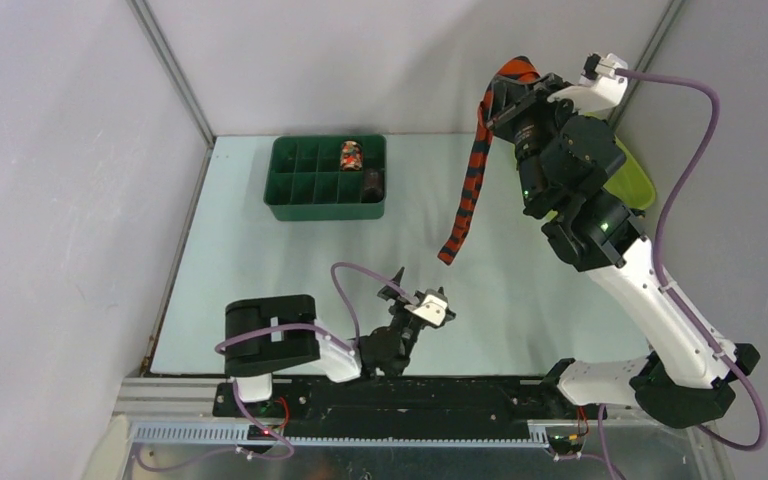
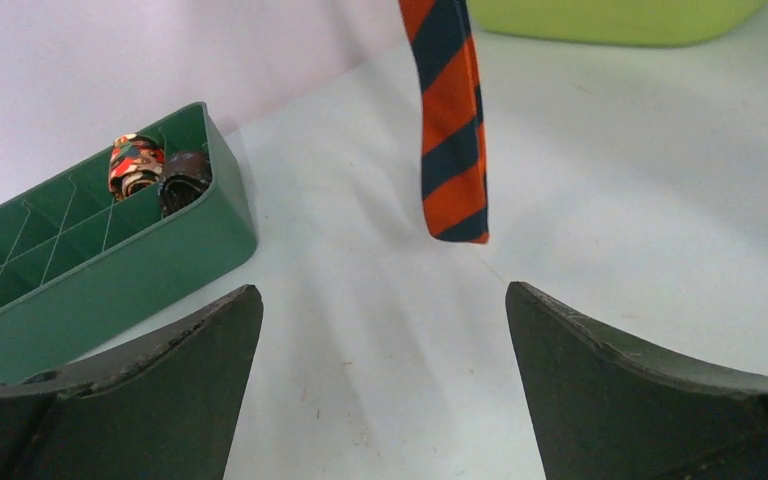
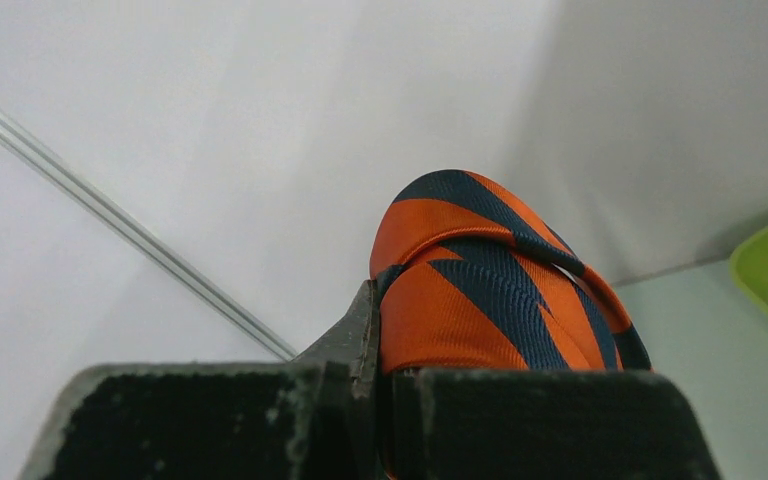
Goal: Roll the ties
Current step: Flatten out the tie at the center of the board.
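High over the back right of the table, my right gripper [image 1: 505, 88] is shut on an orange tie with dark stripes [image 1: 472, 170]. Its fabric loops over the jaws [image 3: 490, 290] and its narrow end hangs free above the table [image 2: 450, 120]. Low near the front middle, my left gripper [image 1: 422, 297] stands open with nothing between its fingers [image 2: 600, 390]; the tie's tip dangles ahead of it, apart. Two rolled ties, one multicoloured [image 1: 350, 155] and one dark [image 1: 373, 182], sit in compartments of the green tray [image 1: 300, 190].
The green divided tray [image 2: 110, 280] stands at the back left of the table. A lime green bin [image 1: 638, 180] sits at the back right behind the right arm, its rim showing [image 2: 610, 20]. Grey walls close the sides and back.
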Robot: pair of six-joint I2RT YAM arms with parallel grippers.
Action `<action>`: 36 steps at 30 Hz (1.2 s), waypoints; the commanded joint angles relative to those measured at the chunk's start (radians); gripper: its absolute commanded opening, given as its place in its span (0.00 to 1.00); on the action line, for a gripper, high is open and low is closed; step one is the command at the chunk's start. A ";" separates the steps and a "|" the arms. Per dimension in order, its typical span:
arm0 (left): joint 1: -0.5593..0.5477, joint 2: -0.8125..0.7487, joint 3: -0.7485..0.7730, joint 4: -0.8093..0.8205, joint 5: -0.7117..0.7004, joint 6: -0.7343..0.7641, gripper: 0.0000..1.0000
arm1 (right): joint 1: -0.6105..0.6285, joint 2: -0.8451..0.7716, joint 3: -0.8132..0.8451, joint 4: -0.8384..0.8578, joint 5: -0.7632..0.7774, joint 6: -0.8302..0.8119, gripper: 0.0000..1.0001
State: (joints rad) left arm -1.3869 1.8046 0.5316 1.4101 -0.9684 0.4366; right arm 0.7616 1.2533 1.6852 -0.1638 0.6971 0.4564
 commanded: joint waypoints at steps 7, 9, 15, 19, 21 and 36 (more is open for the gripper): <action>0.018 0.057 0.107 0.125 -0.068 -0.069 1.00 | 0.051 -0.022 0.035 0.051 0.013 0.029 0.00; 0.017 0.056 0.122 0.124 -0.051 -0.084 1.00 | 0.057 -0.021 0.038 0.053 0.013 0.034 0.00; 0.006 0.023 0.109 0.124 0.006 -0.148 1.00 | 0.064 -0.019 0.035 0.061 0.017 0.036 0.00; -0.008 0.032 0.118 0.122 0.011 -0.173 1.00 | 0.065 -0.019 0.032 0.060 0.013 0.047 0.00; -0.009 0.055 0.151 0.123 -0.030 -0.154 1.00 | 0.067 -0.022 0.025 0.061 0.006 0.055 0.00; 0.095 0.170 0.265 0.124 -0.182 -0.133 1.00 | 0.095 -0.078 -0.014 0.066 0.003 0.062 0.00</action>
State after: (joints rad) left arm -1.3197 1.9736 0.7895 1.4914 -1.1000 0.3222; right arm 0.8482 1.2163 1.6779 -0.1535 0.6891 0.5159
